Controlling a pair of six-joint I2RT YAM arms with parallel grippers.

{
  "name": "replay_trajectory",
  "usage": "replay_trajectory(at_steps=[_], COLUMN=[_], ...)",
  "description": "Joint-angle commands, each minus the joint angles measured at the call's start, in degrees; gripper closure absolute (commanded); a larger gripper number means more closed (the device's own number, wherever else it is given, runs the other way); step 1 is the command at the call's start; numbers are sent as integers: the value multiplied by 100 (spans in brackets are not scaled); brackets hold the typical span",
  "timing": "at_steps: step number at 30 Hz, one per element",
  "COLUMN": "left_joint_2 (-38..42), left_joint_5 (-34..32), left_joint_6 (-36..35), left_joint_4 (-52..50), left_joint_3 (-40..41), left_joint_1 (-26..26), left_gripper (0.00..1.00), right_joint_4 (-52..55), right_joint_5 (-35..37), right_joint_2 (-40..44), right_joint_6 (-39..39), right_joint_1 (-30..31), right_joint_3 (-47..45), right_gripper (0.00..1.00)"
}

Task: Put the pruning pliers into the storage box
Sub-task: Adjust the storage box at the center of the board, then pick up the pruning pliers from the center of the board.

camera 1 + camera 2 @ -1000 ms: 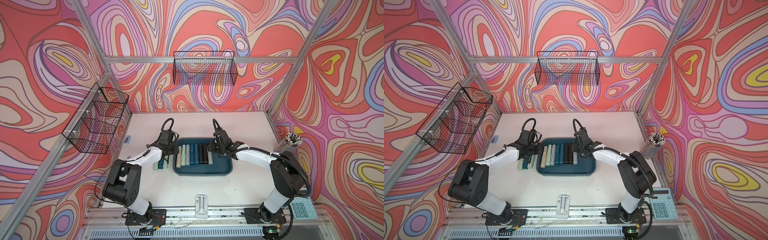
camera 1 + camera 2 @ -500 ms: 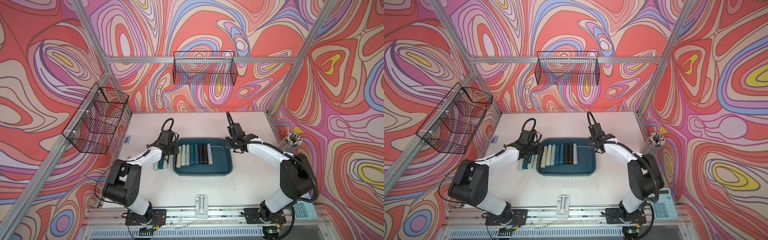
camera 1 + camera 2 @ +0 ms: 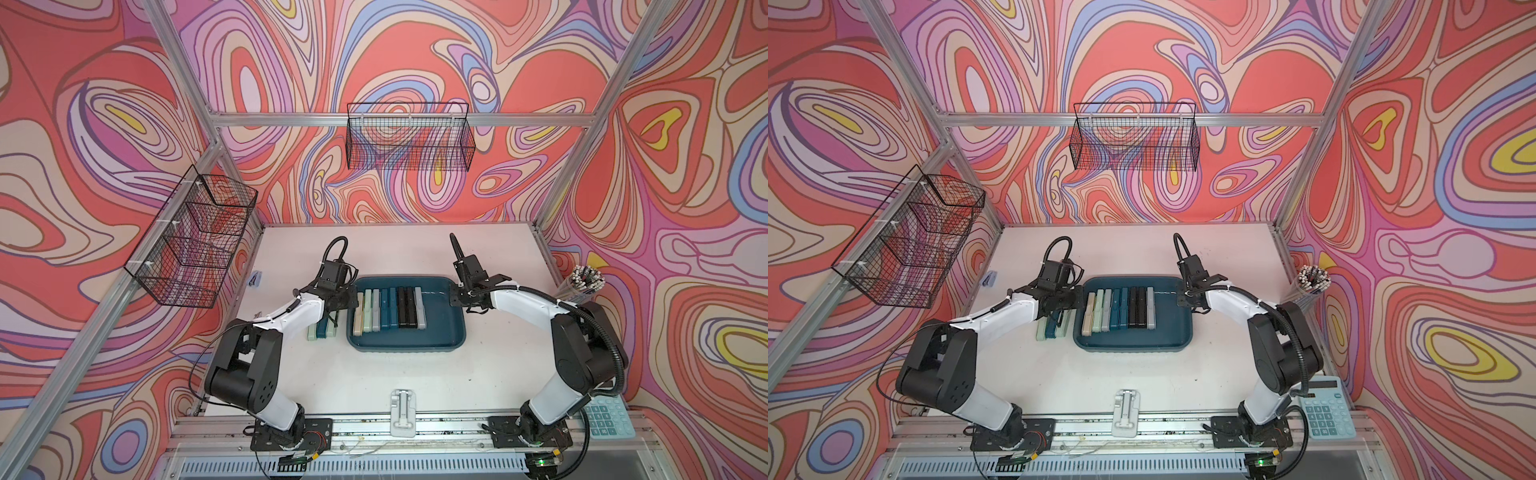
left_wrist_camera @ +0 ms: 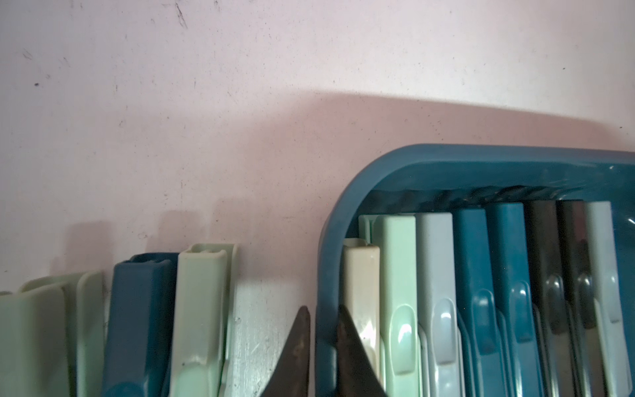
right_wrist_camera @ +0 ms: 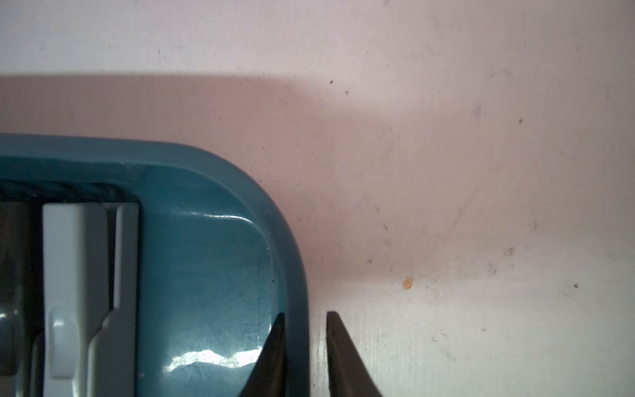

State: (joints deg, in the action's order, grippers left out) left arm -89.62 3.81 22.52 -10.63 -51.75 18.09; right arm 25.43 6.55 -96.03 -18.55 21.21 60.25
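— Where are our pruning pliers [image 3: 388,309]?
— Most lie side by side in a row in the storage box [image 3: 407,348], filling its left part. A few loose pliers [image 3: 322,331] lie on the worktop [image 3: 374,382] just beside its left rim, partly under our left arm.
— And our tools?
— The left tool [image 4: 323,319] straddles the left rim and the right tool [image 5: 305,323] the right rim, both narrow. We cannot tell whether either pinches it.
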Motion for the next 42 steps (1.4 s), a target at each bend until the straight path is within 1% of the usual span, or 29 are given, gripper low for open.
replay_trajectory(at_steps=[1,3,5,6,8,12,17,22,26,31,36,42], left_joint_2=[203,297,411,467,635,959,1526,2185,2605,2482,2043,1580], left_joint_5=[-140,-255,-425,-494,-572,-640,-698,-495,-280,139,22,-282], left_joint_6=[4,6,-53,-88,-135,-137,-70,373,765,989,926,916], left_joint_4=[-147,-237,-359,-407,-633,-960,-1634,-2209,-2281,-2046,-1795,-1596], left_joint_3=[-91,-95,-116,-134,-159,-55,317,855,1412,1756,1773,1581], left_joint_1=[29,35,33,23,10,-5,-7,-10,-15,-14,-15,-14], left_gripper=[75,67,58,55,51,49,49,48,48,49,49,47], right_joint_4=[-108,-151,-179,-187,-204,-255,-370,-454,-513,-569,-677,-695], right_joint_5=[207,225,217,235,248,304,198,22,-35,-123,-189,-221], right_joint_2=[9,56,84,90,102,207,391,399,440,421,446,454], right_joint_6=[90,130,185,206,270,339,355,310,290,297,238,216], right_joint_1=[-267,-381,-478,-509,-578,-752,-984,-1018,-1022,-1032,-1049,-1071], right_joint_3=[-98,-142,-170,-188,-226,-341,-406,-378,-383,-394,-505,-490], right_gripper=[85,87,88,88,89,90,90,90,90,89,88,88])
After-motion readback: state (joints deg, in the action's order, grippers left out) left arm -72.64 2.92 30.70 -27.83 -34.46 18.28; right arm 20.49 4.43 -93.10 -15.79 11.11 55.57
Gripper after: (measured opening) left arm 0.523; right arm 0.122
